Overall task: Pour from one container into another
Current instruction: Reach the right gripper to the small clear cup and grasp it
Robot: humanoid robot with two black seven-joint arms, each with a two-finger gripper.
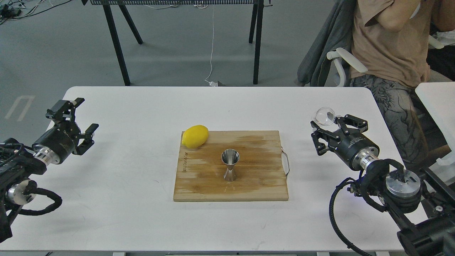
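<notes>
The small clear glass cup [324, 116] is gripped in the right end effector [328, 132] near the tabletop's right edge. The shiny steel hourglass jigger [230, 165] stands upright toward the tabletop's middle. The left end effector [80, 122] is spread, holding nothing.

One lemon [195, 136], one metal jigger [230, 165] and one wooden cutting board [256, 185] are on one white table [142, 106]. There is one glass cup [324, 116]. Two grippers show, left [83, 121] and right [328, 132].

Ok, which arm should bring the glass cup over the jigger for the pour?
Right. The right claw is at the glass cup on the table's right side, though its grip is hard to confirm. The left claw is open, empty and far left. The jigger stands upright on the cutting board.
</notes>
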